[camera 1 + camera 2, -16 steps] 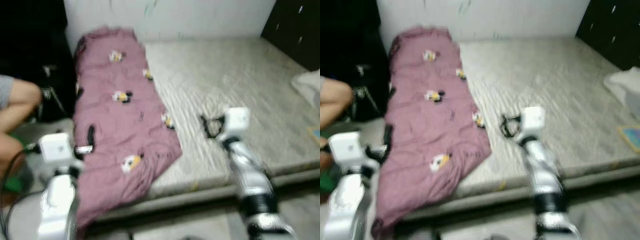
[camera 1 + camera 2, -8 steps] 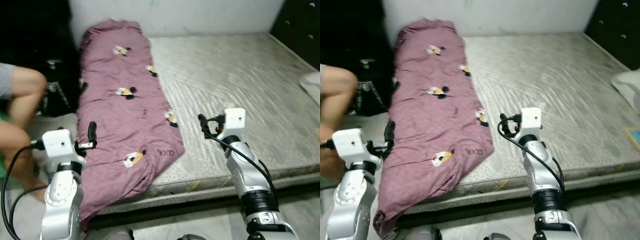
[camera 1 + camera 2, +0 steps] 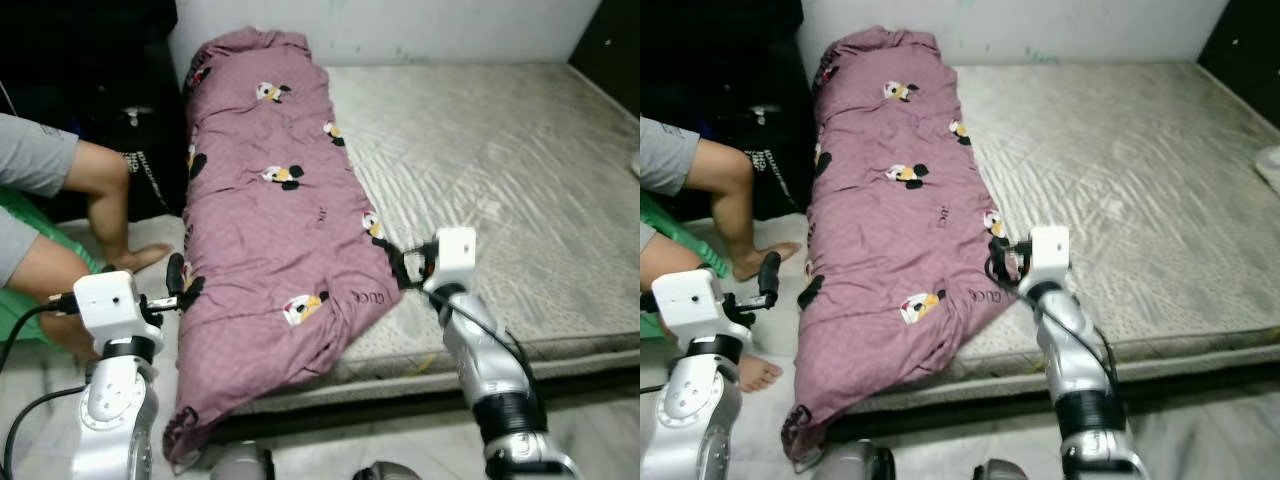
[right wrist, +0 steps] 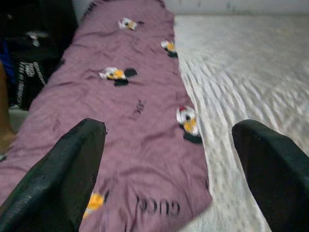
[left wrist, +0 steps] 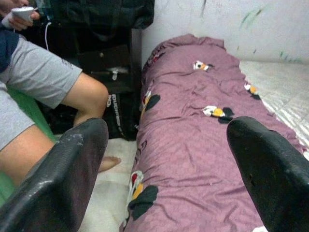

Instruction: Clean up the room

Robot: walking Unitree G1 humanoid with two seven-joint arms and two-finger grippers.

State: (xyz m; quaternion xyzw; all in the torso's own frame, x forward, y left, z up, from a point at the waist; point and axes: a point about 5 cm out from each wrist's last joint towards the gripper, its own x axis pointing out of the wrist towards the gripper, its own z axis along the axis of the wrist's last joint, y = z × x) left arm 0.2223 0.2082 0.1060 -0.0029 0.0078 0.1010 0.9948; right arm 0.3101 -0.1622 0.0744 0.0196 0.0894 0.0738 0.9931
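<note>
bare grey mattress fills the room ahead, with a mauve blanket laid in a long strip down its left side, its near end spilling over the edge toward the floor. the step in hand looks like the approach to the blanket. right gripper hangs spread wide and empty just over the blanket's near right corner; the cloth lies directly ahead of and below its fingers. left gripper is also wide open and empty, beside the blanket's left edge. next each claw should drop onto its own edge and pinch cloth. a seated person's legs are close beside the left claw. the person's upper body is cut off, and whatever lies in the dark corner beyond is hard to make out.
</note>
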